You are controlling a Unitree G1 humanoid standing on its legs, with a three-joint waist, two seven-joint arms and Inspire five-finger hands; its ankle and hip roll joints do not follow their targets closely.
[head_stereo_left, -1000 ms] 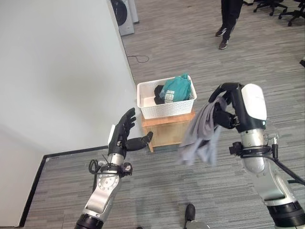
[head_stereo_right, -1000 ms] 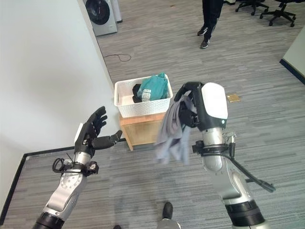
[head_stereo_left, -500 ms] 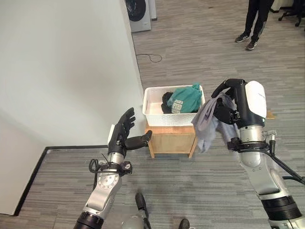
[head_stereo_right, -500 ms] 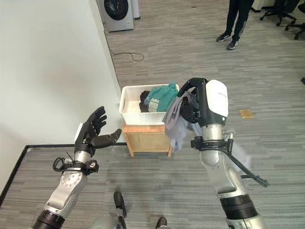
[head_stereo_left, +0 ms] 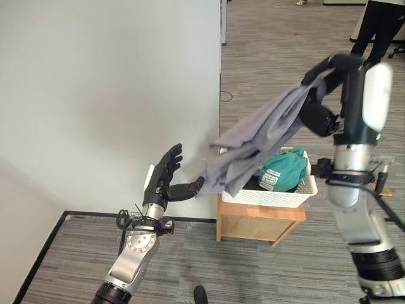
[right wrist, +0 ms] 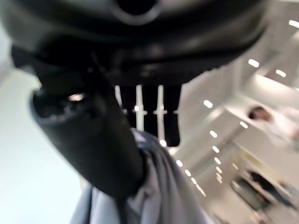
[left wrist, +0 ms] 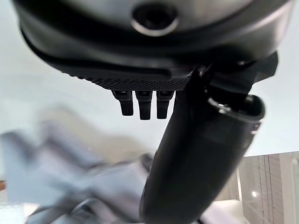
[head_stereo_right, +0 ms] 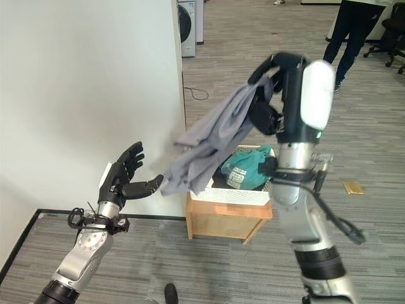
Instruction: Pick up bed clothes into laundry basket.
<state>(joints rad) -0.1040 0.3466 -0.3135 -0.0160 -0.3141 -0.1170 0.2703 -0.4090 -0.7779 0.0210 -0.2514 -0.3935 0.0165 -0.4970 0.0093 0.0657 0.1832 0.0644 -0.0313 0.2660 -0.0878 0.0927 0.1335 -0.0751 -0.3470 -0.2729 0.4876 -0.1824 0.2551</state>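
**Desk:** Where's the garment as you see it?

**Caption:** Your right hand (head_stereo_left: 329,88) is raised high, fingers curled around one end of the grey cloth (head_stereo_left: 253,142). The cloth streams from that grip down and toward your left, its long axis on a slant, with the free end trailing just beside the thumb of your left hand (head_stereo_left: 166,180). Whether cloth and thumb actually touch, you cannot tell.

**Desk:** And the left hand itself?

**Caption:** Fingers straight and spread, palm sideways, holding nothing. It sits low, near the white wall (head_stereo_left: 95,95).

**Desk:** The basket?

**Caption:** The white laundry basket (head_stereo_left: 278,197) rests on a small wooden stand (head_stereo_left: 256,221), below your right hand and slightly to its left. A teal garment (head_stereo_left: 281,174) and something dark already lie inside. Much of the grey cloth hangs over the basket's near-left rim, but the trailing end lies outside it.

**Desk:** So what does the drop turn on?

**Caption:** Likely this: your gripping hand is over the basket's far-right side while the tail lies beyond the left edge. You'd want the tail gathered inward before you let go, or it may drape over the rim.
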